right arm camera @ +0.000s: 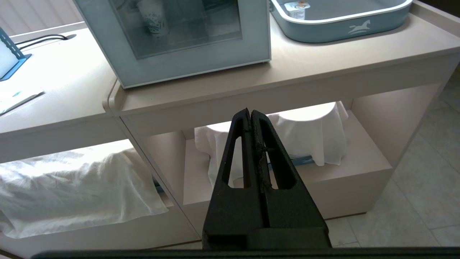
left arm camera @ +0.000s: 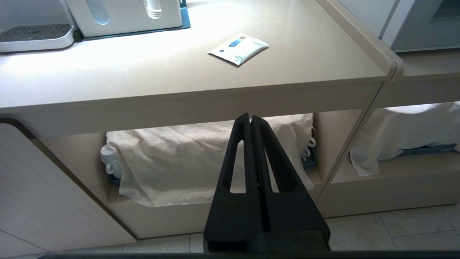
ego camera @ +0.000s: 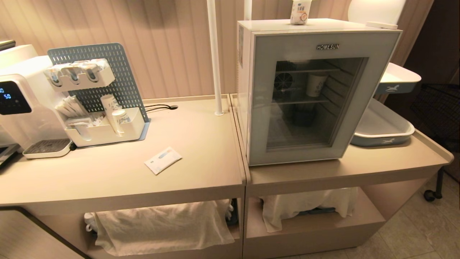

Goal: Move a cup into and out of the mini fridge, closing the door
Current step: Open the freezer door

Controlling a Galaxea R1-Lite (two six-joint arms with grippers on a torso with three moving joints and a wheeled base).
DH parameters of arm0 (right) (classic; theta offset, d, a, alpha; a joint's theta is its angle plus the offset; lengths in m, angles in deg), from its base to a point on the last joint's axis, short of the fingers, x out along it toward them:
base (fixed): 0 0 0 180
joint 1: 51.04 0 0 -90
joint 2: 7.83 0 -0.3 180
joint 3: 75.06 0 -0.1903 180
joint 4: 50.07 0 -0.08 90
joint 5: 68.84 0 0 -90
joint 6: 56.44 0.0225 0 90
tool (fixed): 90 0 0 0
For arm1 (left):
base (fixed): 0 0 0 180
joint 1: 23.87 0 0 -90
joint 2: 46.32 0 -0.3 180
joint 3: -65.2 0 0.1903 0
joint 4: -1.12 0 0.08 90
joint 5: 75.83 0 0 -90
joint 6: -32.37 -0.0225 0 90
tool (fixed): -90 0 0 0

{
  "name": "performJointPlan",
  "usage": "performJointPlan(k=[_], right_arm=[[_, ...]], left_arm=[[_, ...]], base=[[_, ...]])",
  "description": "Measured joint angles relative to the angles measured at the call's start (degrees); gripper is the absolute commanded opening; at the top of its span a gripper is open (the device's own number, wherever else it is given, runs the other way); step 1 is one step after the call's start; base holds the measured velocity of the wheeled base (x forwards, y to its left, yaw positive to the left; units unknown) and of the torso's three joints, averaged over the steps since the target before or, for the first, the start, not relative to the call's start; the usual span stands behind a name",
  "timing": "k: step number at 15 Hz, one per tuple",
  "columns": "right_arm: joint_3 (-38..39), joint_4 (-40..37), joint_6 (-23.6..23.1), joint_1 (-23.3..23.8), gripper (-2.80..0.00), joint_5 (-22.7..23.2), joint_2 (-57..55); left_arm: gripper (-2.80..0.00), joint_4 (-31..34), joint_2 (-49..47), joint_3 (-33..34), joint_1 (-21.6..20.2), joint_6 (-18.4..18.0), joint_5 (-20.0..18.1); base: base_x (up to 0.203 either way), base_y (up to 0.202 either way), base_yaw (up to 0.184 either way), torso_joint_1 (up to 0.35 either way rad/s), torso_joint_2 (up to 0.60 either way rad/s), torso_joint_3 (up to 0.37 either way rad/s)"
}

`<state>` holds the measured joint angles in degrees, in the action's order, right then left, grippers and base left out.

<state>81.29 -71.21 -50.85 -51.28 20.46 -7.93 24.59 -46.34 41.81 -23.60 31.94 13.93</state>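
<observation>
- Your cup [right arm camera: 297,8] sits in the grey-blue tray [right arm camera: 345,27] just beside the fridge [ego camera: 302,90], on the side away from the coffee station; only its printed lid and upper body show in the right wrist view.
- You will find the fridge standing on the right-hand counter [ego camera: 377,162], with its door [ego camera: 309,100] flush against the body.
- Through the door's glass you can see a taller paper cup [ego camera: 316,84] on a wire shelf and a round fan behind it.
- On top of the fridge stands a white and orange bottle [ego camera: 300,12], near the back edge.
- A second tray [ego camera: 397,81] sits higher up, behind the fridge's far side.
- Left of the fridge, a flat white packet [ego camera: 162,160] lies on the neighbouring counter, and past it a white organizer with cups [ego camera: 104,126] and a water dispenser [ego camera: 21,108].
- Under the fridge's counter, white cloths [ego camera: 309,207] cover the lower shelves.
- Your right claw [right arm camera: 250,112] hangs low in front of the fridge's counter edge, fingers pressed together, holding nothing.
- Your left claw [left arm camera: 250,117] hangs below the counter with the packet, fingers likewise pressed together and empty.
</observation>
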Motion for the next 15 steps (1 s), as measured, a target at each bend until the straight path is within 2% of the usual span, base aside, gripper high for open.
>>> performJointPlan(k=[15], right_arm=[[0.05,0.03,0.20,0.00,-2.80,0.00,0.00]], left_arm=[[-2.80,0.13,0.00,0.00,0.00,-0.05,0.03]], base=[[0.000,0.000,0.000,0.000,0.00,0.000]])
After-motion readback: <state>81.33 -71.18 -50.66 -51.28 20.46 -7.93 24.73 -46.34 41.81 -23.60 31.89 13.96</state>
